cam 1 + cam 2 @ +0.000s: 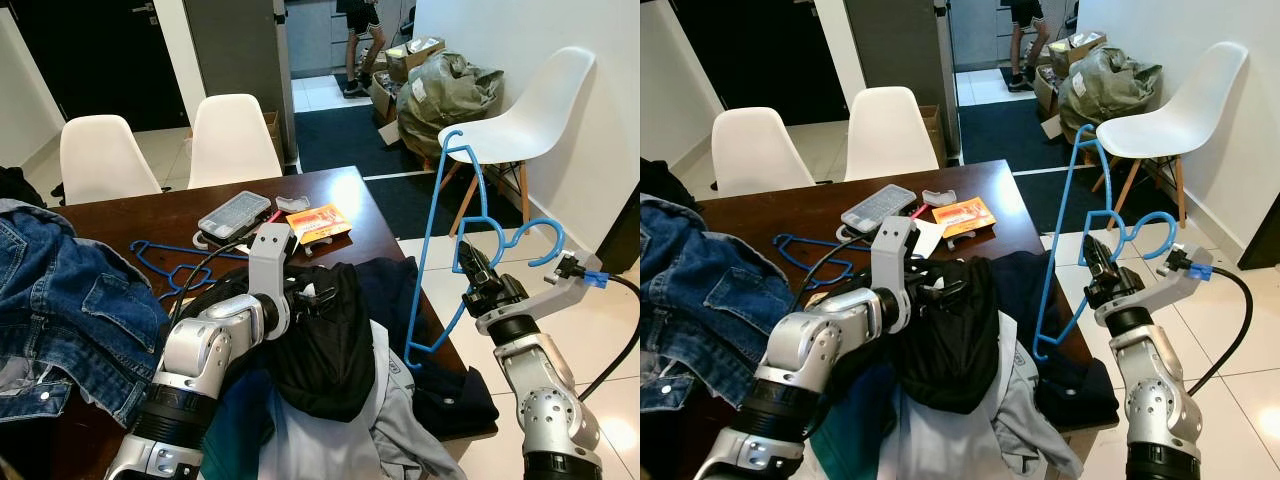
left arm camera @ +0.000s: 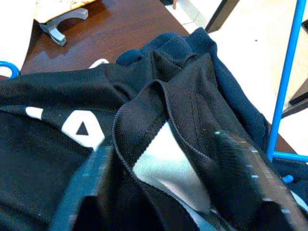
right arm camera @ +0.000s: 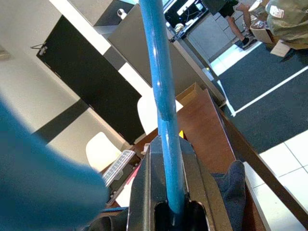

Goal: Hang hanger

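A blue plastic hanger stands nearly upright in the air just off the right edge of the dark wooden table. My right gripper is shut on a straight part of its rod, and the bar runs out from between the fingers. A black garment lies in a heap of clothes at the table's near end. My left gripper rests on it, open, fingers spread either side of a raised fold. A second blue hanger lies flat on the table.
Blue jeans are piled at the table's left. A clear plastic case and an orange packet lie mid-table. White chairs stand behind the table and by the right wall. A person stands in the far doorway near bags.
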`<state>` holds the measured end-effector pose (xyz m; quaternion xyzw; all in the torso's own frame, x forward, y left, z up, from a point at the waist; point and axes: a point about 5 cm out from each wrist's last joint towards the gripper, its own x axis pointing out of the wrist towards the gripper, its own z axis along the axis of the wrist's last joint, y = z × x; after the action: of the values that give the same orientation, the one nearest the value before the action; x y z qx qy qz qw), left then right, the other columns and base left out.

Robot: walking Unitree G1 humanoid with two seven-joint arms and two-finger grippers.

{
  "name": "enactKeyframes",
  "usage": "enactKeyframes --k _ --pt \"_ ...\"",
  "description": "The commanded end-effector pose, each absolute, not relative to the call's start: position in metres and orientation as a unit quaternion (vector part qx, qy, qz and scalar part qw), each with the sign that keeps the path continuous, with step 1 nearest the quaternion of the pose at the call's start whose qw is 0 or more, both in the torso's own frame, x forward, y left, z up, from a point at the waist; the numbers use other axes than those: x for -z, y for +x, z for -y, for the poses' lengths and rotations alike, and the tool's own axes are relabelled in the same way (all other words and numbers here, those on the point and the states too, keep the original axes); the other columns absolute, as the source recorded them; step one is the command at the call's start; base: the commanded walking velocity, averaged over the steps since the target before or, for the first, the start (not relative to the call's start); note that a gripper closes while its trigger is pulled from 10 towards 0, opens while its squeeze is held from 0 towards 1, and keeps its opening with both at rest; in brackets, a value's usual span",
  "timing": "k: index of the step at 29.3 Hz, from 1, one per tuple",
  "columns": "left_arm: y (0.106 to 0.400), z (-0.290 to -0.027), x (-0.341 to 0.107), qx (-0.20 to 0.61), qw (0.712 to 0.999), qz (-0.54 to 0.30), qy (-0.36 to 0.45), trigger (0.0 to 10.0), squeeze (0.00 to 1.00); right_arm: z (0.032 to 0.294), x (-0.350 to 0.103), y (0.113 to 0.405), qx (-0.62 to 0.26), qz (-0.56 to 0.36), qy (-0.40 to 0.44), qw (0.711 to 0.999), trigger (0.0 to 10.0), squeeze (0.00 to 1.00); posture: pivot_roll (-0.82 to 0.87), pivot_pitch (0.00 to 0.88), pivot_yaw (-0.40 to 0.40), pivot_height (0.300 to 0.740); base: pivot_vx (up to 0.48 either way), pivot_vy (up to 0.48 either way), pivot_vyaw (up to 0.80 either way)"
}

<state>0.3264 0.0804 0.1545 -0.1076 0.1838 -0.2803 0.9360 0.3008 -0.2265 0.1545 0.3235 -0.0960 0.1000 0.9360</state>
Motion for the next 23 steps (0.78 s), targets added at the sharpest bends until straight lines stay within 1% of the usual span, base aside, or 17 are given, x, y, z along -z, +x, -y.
enactKeyframes --k 1,11,12,14,15,16,17,19,20,23 --pt "0.323 -0.080 -0.150 0.281 0.934 -0.195 -0.107 0.0 0.00 0.223 -0.152 0.302 -0.103 0.088 0.332 0.933 10.0 0.00 -0.14 0.000 0.066 0.740 0.000 0.000 0.00" --pt "0.323 -0.084 -0.158 0.277 0.937 -0.188 -0.095 0.0 0.00 0.223 -0.151 0.302 -0.104 0.086 0.331 0.934 10.0 0.00 -0.13 0.000 0.063 0.740 0.000 0.000 0.00" --pt "0.325 -0.087 -0.162 0.270 0.942 -0.178 -0.090 0.0 0.00 0.223 -0.151 0.302 -0.104 0.086 0.330 0.934 10.0 0.00 -0.13 0.000 0.063 0.740 0.000 0.000 0.00" --pt "0.335 -0.099 -0.182 0.239 0.961 -0.121 -0.064 0.0 0.00 0.223 -0.151 0.302 -0.103 0.085 0.330 0.934 10.0 0.00 -0.14 0.000 0.065 0.740 0.000 0.000 0.00" --pt "0.335 -0.099 -0.182 0.239 0.961 -0.121 -0.064 0.0 0.00 0.223 -0.151 0.302 -0.103 0.085 0.330 0.934 10.0 0.00 -0.14 0.000 0.065 0.740 0.000 0.000 0.00" --pt "0.342 -0.108 -0.196 0.210 0.973 -0.086 -0.051 0.0 0.00 0.223 -0.151 0.302 -0.103 0.086 0.330 0.934 10.0 0.00 -0.14 0.000 0.065 0.740 0.000 0.000 0.00" --pt "0.353 -0.133 -0.229 0.132 0.991 -0.011 -0.019 0.0 0.00 0.223 -0.151 0.302 -0.102 0.086 0.330 0.934 10.0 0.00 -0.14 0.000 0.064 0.740 0.000 0.000 0.00" --pt "0.353 -0.133 -0.229 0.132 0.991 -0.011 -0.019 0.0 0.00 0.223 -0.151 0.302 -0.102 0.086 0.330 0.934 10.0 0.00 -0.14 0.000 0.064 0.740 0.000 0.000 0.00" --pt "0.357 -0.150 -0.252 0.076 0.996 0.040 -0.001 0.0 0.00 0.224 -0.151 0.302 -0.102 0.086 0.330 0.934 10.0 0.00 -0.14 0.000 0.064 0.740 0.000 0.000 0.00" --pt "0.357 -0.150 -0.252 0.076 0.996 0.040 -0.001 0.0 0.00 0.224 -0.151 0.302 -0.102 0.086 0.330 0.934 10.0 0.00 -0.14 0.000 0.064 0.740 0.000 0.000 0.00"
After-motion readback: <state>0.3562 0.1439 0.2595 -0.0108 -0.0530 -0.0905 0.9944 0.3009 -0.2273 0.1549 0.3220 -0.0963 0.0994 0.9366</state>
